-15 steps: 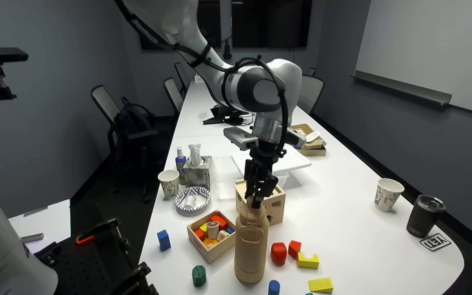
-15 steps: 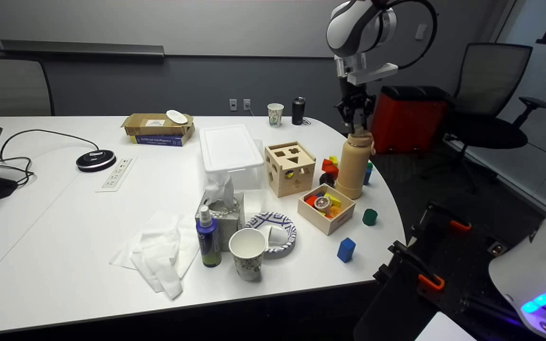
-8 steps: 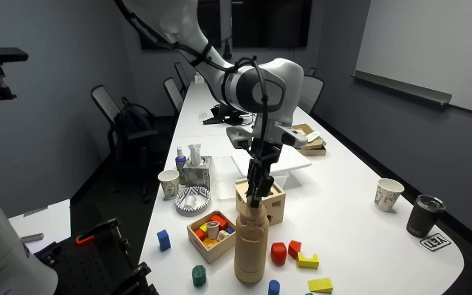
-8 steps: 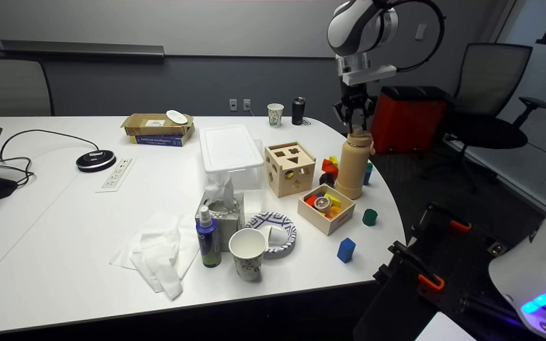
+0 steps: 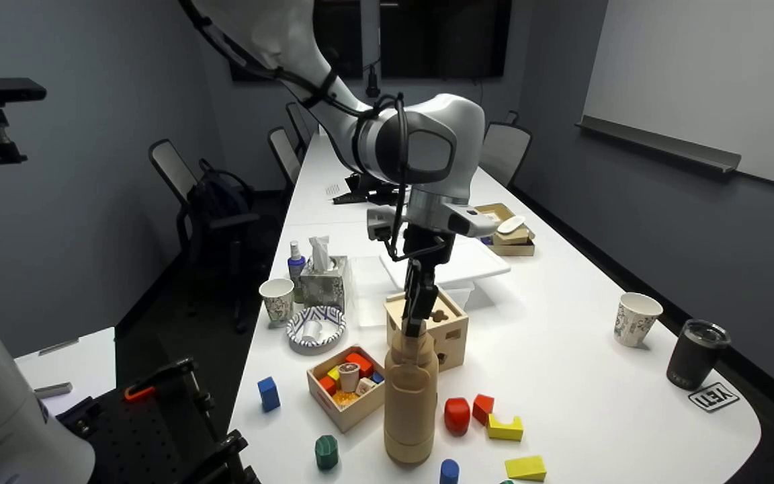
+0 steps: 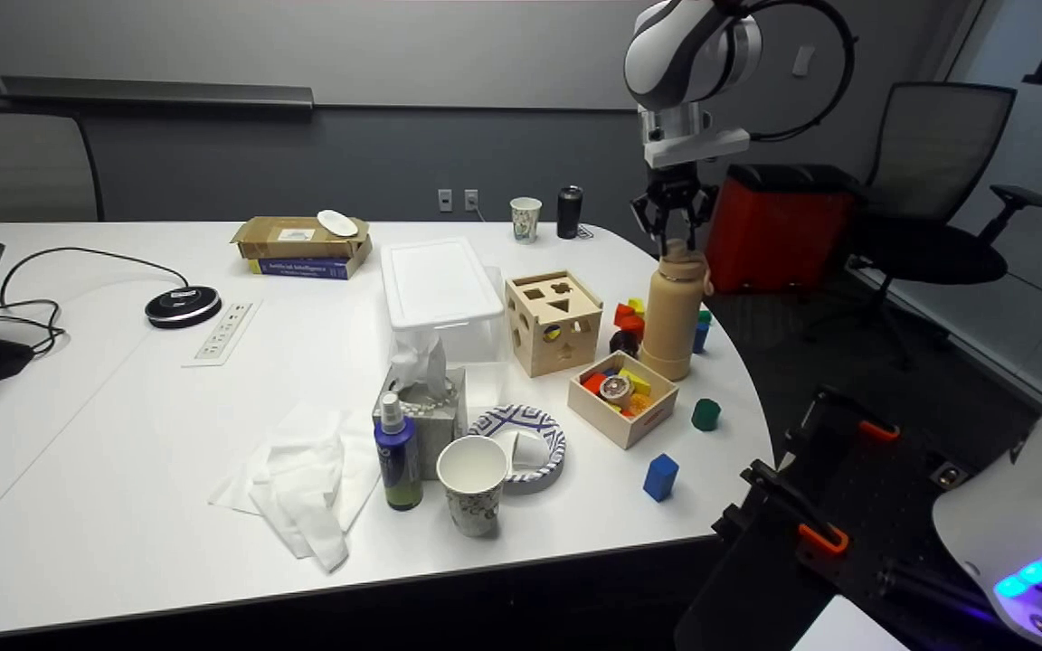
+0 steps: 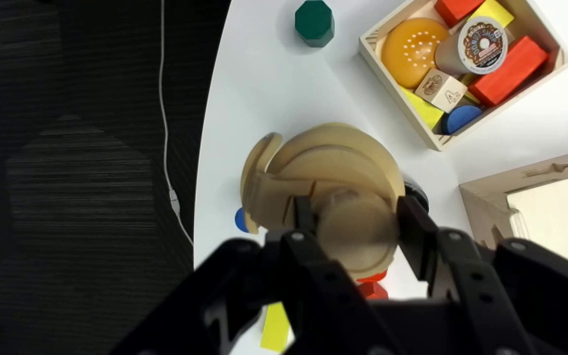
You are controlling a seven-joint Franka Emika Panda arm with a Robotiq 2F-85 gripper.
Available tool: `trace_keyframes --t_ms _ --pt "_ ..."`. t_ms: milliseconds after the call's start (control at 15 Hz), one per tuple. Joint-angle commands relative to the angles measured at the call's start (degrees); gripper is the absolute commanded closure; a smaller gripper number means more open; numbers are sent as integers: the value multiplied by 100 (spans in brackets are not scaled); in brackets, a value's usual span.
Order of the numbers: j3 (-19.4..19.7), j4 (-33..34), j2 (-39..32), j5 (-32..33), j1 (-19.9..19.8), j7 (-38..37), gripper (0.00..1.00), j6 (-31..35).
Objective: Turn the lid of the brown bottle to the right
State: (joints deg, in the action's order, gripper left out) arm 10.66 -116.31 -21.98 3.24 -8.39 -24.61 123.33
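While the brown bottle (image 6: 671, 316) stands right of the wooden cube (image 6: 568, 325) in an exterior view, my 2-finger gripper (image 7: 355, 216) clasps its lid (image 7: 358, 232).

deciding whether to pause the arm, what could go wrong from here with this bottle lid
Nothing visible braces the body of the brown bottle, so it might turn along with the lid. The gripper has its fingers either side of that round lid, but their hold is unclear; they could slip. A sideways push might tip the bottle toward the open wooden box or the nearby table edge.
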Motion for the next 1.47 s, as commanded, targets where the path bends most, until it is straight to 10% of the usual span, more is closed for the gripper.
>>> trace_keyframes --t_ms 0,67,200,533,1400 --pt "101 -324 170 4 151 -240 80 177" --pt "92 -334 183 -21 146 -222 80 157" --pt "110 -344 218 15 163 -190 30 143" --pt "115 -360 231 -20 154 -145 1 111" --pt "-242 -854 1874 -77 321 845 0 -318"
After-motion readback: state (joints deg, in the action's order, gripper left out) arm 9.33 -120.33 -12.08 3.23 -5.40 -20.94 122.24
